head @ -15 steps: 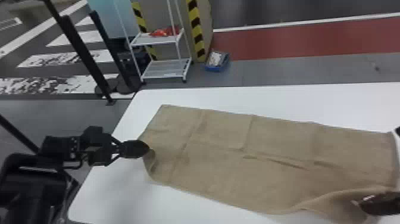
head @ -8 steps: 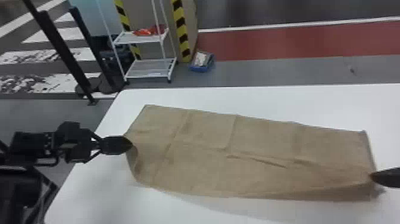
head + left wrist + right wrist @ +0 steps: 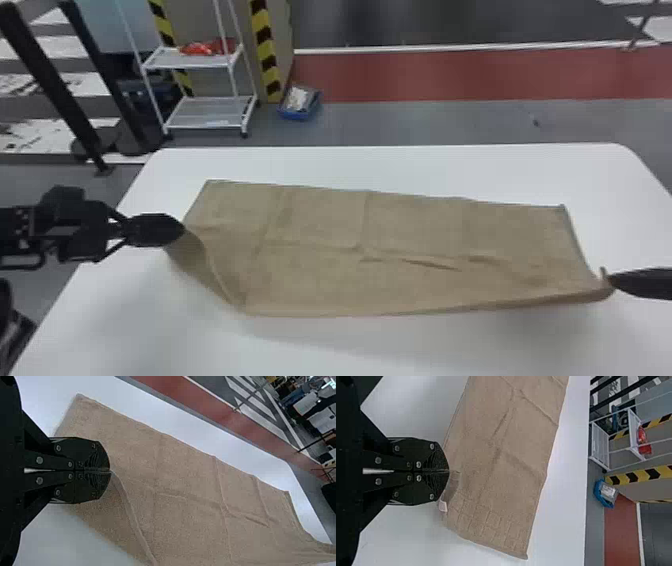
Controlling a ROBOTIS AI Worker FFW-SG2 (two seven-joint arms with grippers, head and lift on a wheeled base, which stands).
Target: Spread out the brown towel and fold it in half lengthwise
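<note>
Head view: the brown towel (image 3: 400,235) spans the white table (image 3: 350,165), its left end beside the table's left edge. Left gripper (image 3: 179,229) and right gripper (image 3: 614,281) pinch its near side, fingers together; best raise both evenly, keeping it taut, toward the far edge.

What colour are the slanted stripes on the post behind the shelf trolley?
Yellow and black; the striped post shows best in the head view.

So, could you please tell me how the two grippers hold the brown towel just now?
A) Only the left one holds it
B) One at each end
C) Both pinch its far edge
B: the left gripper pinches the towel at its left end, the right gripper at its right.
</note>
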